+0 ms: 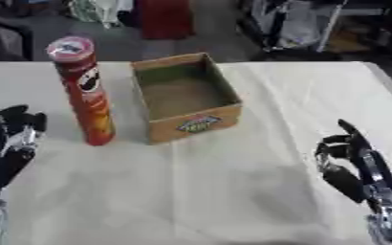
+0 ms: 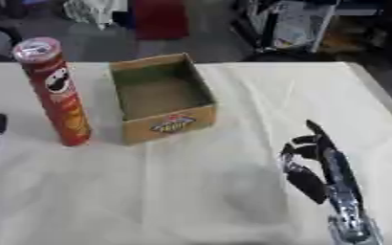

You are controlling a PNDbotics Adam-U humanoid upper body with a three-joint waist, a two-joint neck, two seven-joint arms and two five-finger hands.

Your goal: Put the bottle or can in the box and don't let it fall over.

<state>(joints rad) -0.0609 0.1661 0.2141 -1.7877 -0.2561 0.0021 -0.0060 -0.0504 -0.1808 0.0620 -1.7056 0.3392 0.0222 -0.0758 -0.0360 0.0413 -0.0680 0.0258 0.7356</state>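
Left eye view shows the left hand [image 1: 11, 139] cut off at the frame edge, fingers relaxed and empty like the right hand [image 2: 316, 160], with the upright can [image 1: 84, 91] just beyond, beside the open box [image 1: 187, 95] on bare table [image 1: 233, 191].

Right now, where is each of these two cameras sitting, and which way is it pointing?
Left eye view: in the robot's head, looking down at the table; shows the left hand at the left edge and the right hand at lower right.
Right eye view: beside it in the head, facing the same way; the right hand shows fully, the left hand only at the edge.
Both share: the upright red can standing left of the open cardboard box, neither hand touching them.
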